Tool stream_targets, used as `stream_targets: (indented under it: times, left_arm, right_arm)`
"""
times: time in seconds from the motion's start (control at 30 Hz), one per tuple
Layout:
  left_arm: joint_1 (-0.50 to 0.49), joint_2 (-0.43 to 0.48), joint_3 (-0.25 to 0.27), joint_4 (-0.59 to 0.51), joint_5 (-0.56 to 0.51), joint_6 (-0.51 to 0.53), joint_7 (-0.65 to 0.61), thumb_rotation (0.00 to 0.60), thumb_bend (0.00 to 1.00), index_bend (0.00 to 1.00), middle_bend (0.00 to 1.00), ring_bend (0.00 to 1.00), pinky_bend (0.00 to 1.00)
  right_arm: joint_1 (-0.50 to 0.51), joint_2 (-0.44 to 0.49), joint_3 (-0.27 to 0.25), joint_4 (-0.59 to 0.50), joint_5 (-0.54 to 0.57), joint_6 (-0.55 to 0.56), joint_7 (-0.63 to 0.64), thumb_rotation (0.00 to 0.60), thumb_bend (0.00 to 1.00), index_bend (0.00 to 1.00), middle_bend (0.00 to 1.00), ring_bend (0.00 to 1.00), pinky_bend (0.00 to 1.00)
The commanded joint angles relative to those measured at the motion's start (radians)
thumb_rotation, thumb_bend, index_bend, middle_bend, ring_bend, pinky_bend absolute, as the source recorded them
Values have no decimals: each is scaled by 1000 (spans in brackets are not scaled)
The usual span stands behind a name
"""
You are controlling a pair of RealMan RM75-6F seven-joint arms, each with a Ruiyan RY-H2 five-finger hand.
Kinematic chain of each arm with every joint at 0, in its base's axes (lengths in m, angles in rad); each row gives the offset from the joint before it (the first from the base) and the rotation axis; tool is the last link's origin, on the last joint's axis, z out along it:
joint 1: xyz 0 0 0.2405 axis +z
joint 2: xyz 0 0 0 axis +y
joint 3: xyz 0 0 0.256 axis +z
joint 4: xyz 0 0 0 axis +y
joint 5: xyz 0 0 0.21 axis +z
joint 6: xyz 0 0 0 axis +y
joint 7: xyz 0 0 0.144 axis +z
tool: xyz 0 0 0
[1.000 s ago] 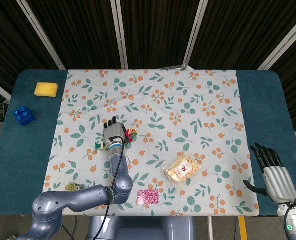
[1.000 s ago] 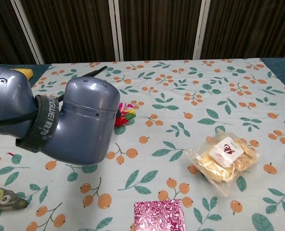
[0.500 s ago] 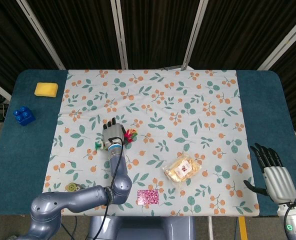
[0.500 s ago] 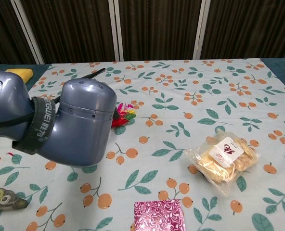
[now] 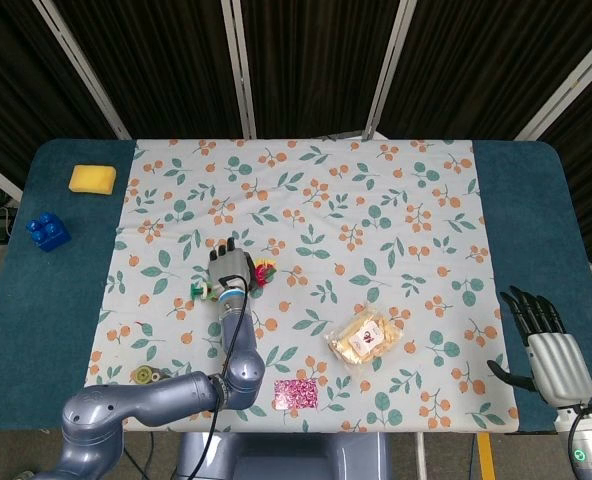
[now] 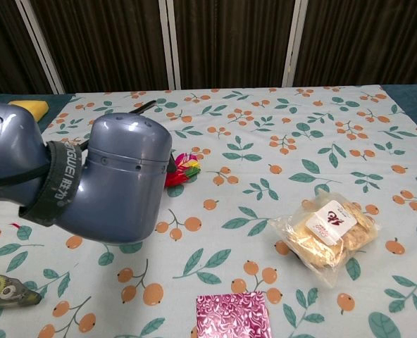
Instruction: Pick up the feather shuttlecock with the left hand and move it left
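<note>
The feather shuttlecock lies on the floral cloth, its red, yellow and green feathers sticking out to the right of my left hand. That hand sits on top of it with its fingers bent down; the grip itself is hidden. A small green-and-white piece shows at the hand's left edge. In the chest view my left arm blocks the hand, and only the feathers show beside it. My right hand hangs beyond the table's right front corner, fingers apart and holding nothing.
A yellow sponge and a blue block sit on the blue mat at far left. A bag of snacks, a pink foil square and a small tape roll lie near the front edge.
The left hand's fingers look much the same over the shuttlecock as before. The shuttlecock has barely shifted. The right hand has not moved.
</note>
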Motion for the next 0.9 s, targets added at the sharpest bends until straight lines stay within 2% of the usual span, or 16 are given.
stream_targets:
  times: [0.03, 0.33, 0.53, 0.73, 0.9]
  left_arm:
    - [3, 1, -1, -5, 0, 1, -2, 600, 588, 597, 0, 0, 0]
    - [10, 10, 1, -32, 7, 8, -6, 600, 588, 605, 0, 0, 0]
    - [15, 32, -7, -87, 14, 28, -7, 600, 591, 605, 0, 0, 0]
    - [43, 89, -8, -228, 32, 71, -11, 600, 588, 610, 0, 0, 0]
    - [76, 143, 14, -364, 45, 106, -7, 600, 589, 611, 0, 0, 0]
  right_arm:
    - [0, 0, 0, 0, 0, 0, -1, 600, 110, 51, 0, 0, 0]
    - [-1, -1, 0, 1, 0, 2, -3, 600, 110, 52, 0, 0, 0]
    - [-1, -1, 1, 2, 1, 3, -4, 600, 110, 52, 0, 0, 0]
    - [-1, -2, 2, 4, 2, 3, -6, 600, 111, 52, 0, 0, 0]
    - [-2, -4, 3, 5, 3, 4, -11, 600, 112, 52, 0, 0, 0]
